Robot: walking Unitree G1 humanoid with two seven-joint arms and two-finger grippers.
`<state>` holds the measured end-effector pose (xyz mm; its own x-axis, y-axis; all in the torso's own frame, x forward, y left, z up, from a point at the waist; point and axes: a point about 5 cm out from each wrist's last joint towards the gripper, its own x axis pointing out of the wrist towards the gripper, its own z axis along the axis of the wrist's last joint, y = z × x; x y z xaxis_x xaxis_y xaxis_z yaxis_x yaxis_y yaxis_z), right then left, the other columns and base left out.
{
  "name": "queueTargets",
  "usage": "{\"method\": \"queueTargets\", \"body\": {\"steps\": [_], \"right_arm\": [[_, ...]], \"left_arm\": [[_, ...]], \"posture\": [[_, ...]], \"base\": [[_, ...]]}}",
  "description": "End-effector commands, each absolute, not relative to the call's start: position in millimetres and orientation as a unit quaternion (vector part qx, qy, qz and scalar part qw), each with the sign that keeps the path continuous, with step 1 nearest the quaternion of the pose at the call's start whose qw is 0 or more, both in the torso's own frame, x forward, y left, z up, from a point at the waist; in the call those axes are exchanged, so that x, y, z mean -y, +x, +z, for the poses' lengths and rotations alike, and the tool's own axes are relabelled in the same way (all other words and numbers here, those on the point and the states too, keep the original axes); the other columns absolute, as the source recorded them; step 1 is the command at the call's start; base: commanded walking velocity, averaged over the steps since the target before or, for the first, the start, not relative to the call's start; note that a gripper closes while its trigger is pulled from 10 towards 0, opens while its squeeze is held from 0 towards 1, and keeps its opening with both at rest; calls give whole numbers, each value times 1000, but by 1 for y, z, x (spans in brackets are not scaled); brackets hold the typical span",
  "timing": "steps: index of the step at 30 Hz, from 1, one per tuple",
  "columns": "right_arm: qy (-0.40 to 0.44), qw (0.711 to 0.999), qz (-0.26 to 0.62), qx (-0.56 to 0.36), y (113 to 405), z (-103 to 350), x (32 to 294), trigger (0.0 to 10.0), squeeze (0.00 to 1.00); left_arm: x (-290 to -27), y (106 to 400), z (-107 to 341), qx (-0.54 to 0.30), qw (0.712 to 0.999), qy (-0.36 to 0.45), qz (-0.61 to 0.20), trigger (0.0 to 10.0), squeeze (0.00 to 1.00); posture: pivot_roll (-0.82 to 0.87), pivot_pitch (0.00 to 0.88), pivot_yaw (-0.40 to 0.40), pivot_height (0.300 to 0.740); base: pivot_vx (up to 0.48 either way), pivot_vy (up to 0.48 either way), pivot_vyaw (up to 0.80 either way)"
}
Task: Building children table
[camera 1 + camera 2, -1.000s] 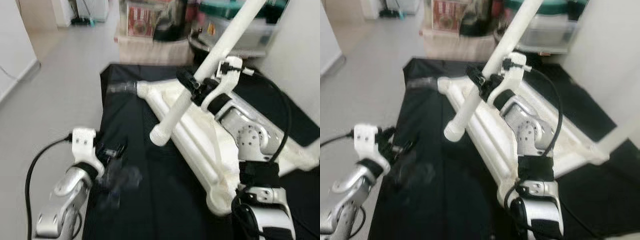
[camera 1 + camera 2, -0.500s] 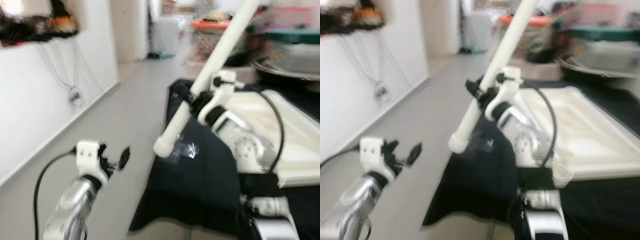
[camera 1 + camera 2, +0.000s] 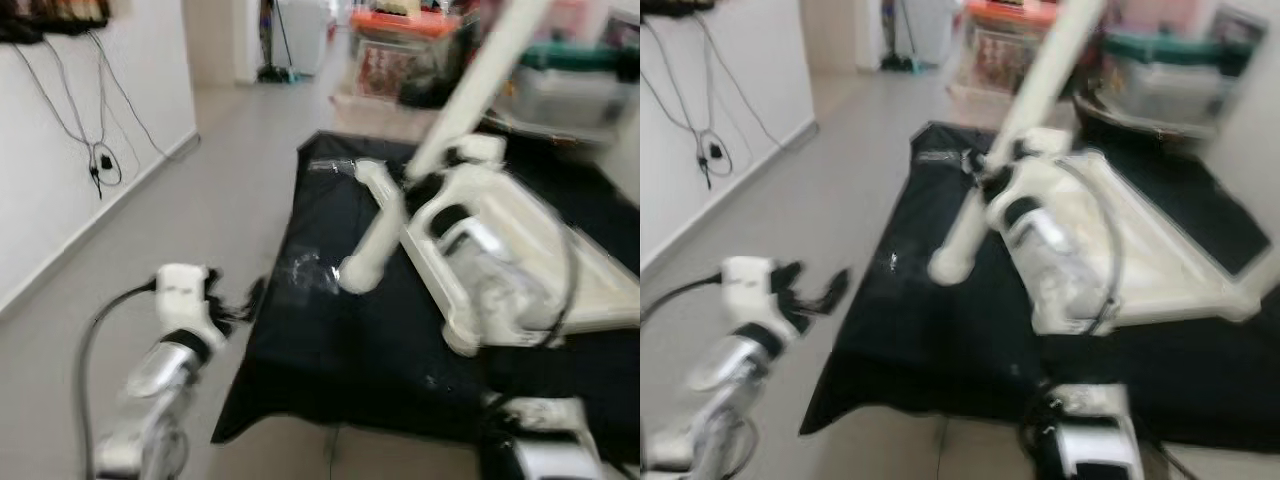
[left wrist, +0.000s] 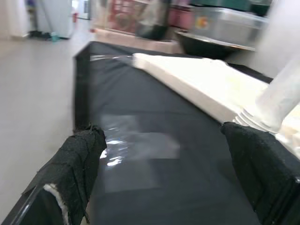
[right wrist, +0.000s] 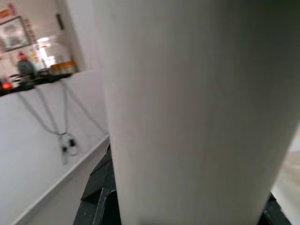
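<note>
**Q:** Left eye view, blurred: what materials appear?

**A:** A smooth white cylindrical table leg (image 3: pixel 420 170), held slanted by the right gripper (image 3: pixel 425 180) clenched round it, above a black cloth (image 3: pixel 350 330). A white flat tabletop (image 3: pixel 560 270) lies on that cloth. Grey floor (image 3: pixel 200 220) lies open beside the cloth's edge.

**Q:** Right eye view?

**A:** The left gripper (image 3: pixel 820 293) hovers over floor near the cloth's edge, fingers spread, grasping nothing.

**Q:** Left wrist view?

**A:** Two padded black fingers (image 4: pixel 77 164) apart; crinkled clear plastic (image 4: pixel 136 145) on the cloth.

**Q:** Right wrist view?

**A:** The leg close up, matte white; behind it, a white wall (image 5: pixel 47 131).
</note>
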<state>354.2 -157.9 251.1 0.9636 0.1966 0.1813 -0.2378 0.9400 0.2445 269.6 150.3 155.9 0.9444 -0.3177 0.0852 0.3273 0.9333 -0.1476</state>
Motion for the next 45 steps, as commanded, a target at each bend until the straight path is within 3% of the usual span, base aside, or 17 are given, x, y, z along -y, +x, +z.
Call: {"method": "queueTargets", "body": {"steps": [1,16,31,45], "right_arm": [[142,978,128,89,354,257,148,10000,0],[113,981,119,106,352,255,146,10000,0],[118,980,114,114,351,255,148,10000,0],[96,981,113,122,350,256,147,10000,0]], "left_arm": [[-156,269,152,25,985,-74,-153,10000,0],[-164,274,148,18,987,-94,-127,10000,0],[-167,277,147,17,988,-84,-125,10000,0],[-176,284,152,31,990,-91,-100,10000,0]], "posture": [[63,0,-89,740],[62,0,-83,740],[55,0,-75,740],[53,0,-79,740]], "base": [[0,-416,-750],[0,-28,-151],[0,457,-305],[17,0,-256]]}}
